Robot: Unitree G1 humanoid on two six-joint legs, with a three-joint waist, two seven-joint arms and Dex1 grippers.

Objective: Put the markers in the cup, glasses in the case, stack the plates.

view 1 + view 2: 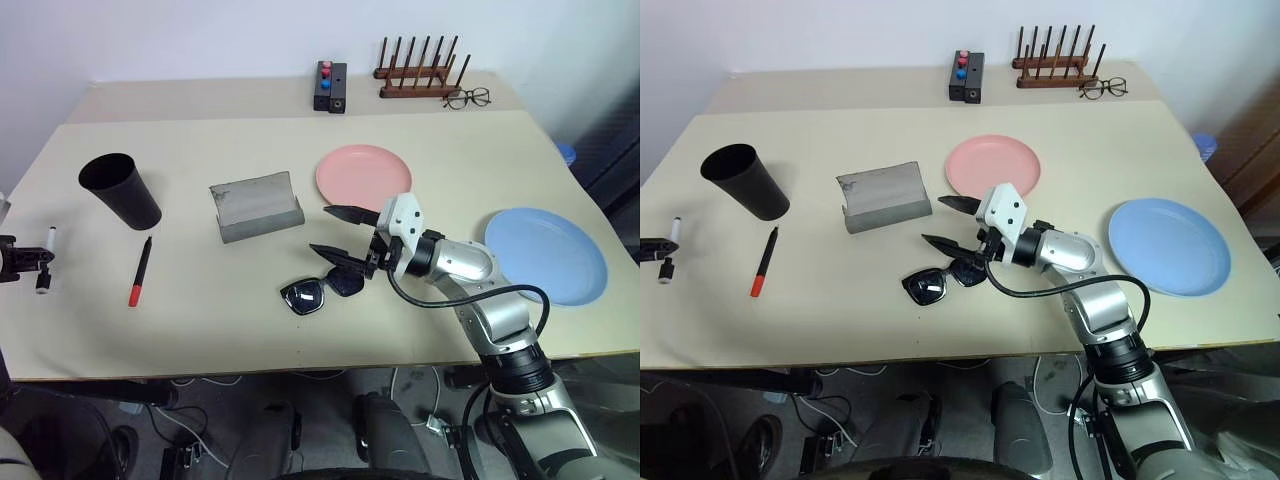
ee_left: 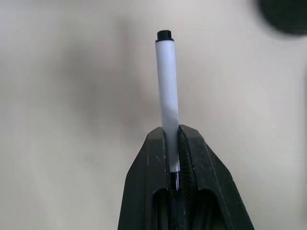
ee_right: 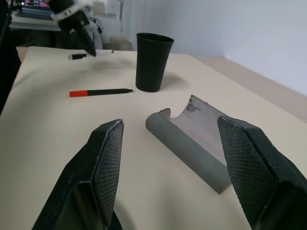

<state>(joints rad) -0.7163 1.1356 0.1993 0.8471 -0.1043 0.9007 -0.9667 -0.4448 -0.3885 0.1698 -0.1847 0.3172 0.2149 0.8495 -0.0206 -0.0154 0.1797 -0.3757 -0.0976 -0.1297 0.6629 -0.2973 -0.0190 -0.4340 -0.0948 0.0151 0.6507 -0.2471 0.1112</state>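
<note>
My left gripper (image 2: 171, 132) is shut on the white marker (image 2: 167, 96) at the table's left edge, and the marker (image 1: 47, 260) sticks out past its fingers. The black marker with a red end (image 1: 140, 270) lies on the table near the black cup (image 1: 120, 188). Behind the table's middle the grey case (image 1: 255, 205) sits with its flap open. My right gripper (image 1: 325, 230) is open and level, just above the black sunglasses (image 1: 320, 288) and between the case and the pink plate (image 1: 362, 175). The blue plate (image 1: 548, 252) lies at the right.
At the back stand a wooden peg rack (image 1: 420, 72), wire-rimmed spectacles (image 1: 467, 97) and a small black box with red and blue buttons (image 1: 330, 87). The table's front edge (image 1: 300, 372) runs close below the sunglasses.
</note>
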